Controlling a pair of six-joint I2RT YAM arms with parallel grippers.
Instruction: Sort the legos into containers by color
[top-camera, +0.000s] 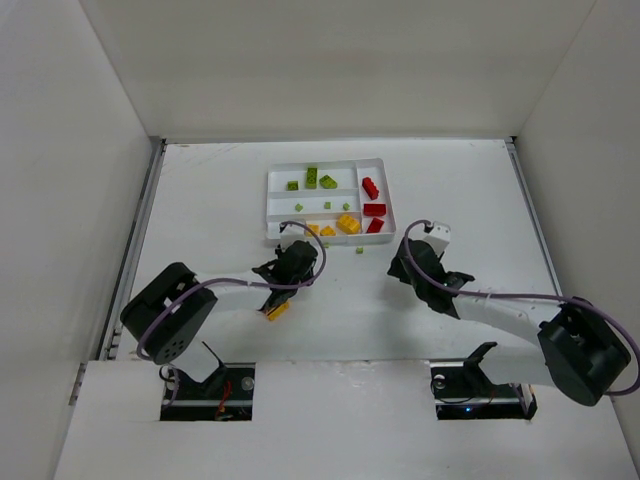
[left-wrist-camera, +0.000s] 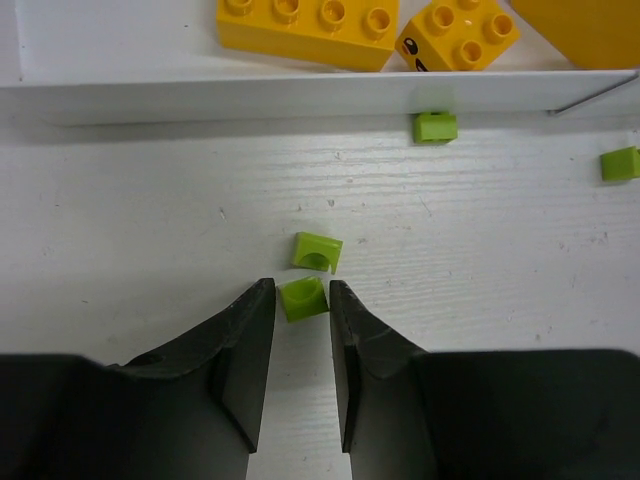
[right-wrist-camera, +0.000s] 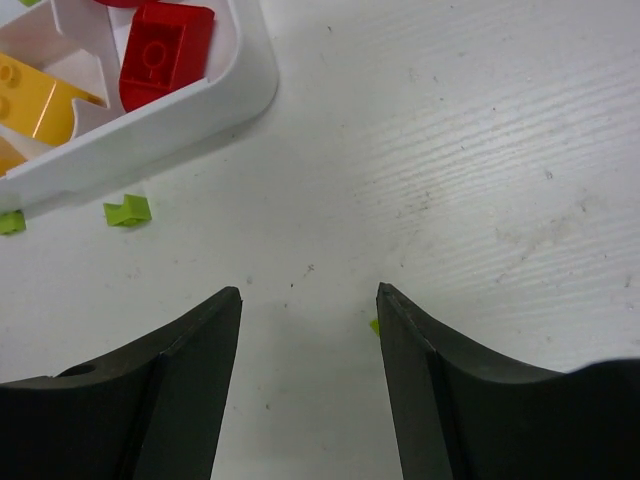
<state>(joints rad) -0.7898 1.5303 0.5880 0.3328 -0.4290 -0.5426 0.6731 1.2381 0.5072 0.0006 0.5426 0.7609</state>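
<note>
a: where's the left gripper (left-wrist-camera: 302, 300)?
b: low on the desk (left-wrist-camera: 480, 250), jaws straddling a tiny green lego (left-wrist-camera: 303, 299), tight on both sides. i cannot tell whether they pinch it.
a: the risk?
b: it's so small it could squirt out as the jaws close, or bump the second green lego (left-wrist-camera: 317, 251) just ahead, below the tray (left-wrist-camera: 300, 98) wall.
a: the right gripper (right-wrist-camera: 310, 300)?
b: open, empty, near the tray corner.
</note>
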